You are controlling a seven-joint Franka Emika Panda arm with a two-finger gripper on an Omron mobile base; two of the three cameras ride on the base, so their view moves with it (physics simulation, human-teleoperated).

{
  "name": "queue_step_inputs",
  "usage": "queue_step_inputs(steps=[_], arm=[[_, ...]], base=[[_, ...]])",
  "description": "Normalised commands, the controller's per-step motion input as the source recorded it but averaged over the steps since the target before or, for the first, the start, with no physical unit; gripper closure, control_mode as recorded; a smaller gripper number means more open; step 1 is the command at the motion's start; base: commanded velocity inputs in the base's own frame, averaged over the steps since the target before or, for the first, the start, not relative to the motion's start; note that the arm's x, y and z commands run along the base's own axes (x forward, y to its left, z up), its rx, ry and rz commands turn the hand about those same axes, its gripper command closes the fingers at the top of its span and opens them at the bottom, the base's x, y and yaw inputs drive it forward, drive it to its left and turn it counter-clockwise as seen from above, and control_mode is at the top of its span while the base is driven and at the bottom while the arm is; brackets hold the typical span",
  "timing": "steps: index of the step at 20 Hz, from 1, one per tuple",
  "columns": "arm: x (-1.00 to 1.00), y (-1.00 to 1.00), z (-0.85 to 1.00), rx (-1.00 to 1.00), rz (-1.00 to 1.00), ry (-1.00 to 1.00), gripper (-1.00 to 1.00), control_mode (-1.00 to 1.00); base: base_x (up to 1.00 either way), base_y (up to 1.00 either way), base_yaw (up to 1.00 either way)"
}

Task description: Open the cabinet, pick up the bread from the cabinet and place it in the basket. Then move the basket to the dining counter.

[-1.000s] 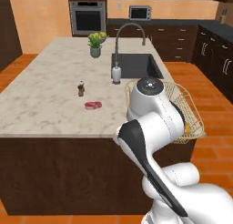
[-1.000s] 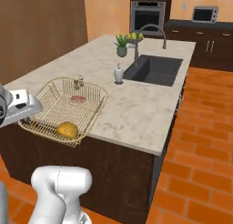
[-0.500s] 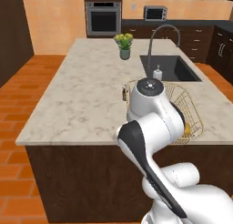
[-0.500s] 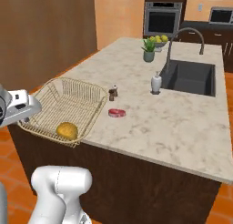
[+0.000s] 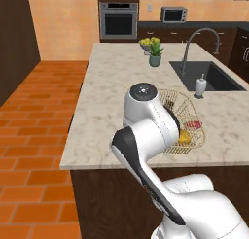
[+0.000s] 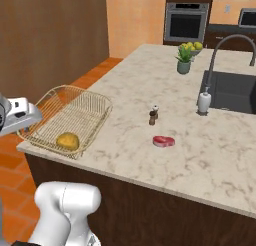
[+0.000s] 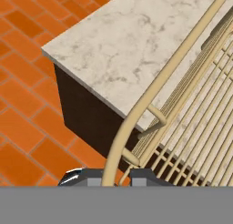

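Bread (image 6: 68,140) lies inside basket (image 6: 82,101), in corner nearest robot; in left base view bread (image 5: 184,135) shows through mesh beside arm. Basket held above corner of dining surface (image 6: 200,155), partly overhanging its edge, not clearly resting on it. Claw (image 7: 114,175) clamped shut on basket rim, one fingertip (image 7: 86,176) each side of tan wire. Further along surface: red meat piece (image 6: 163,141), small pepper shaker (image 6: 152,115), soap dispenser (image 6: 203,100) by sink (image 6: 231,91), potted plant (image 6: 184,60).
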Motion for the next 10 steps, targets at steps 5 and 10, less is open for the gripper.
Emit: queue_step_inputs(steps=[5, 10], arm=[[1.00, 0.36, -0.25, 0.00, 0.02, 0.13, 1.00, -1.00], [1.00, 0.01, -0.59, 0.00, 0.08, 0.11, 1.00, -1.00]], base=[[0.00, 0.00, 0.00], [0.00, 0.00, 0.00]])
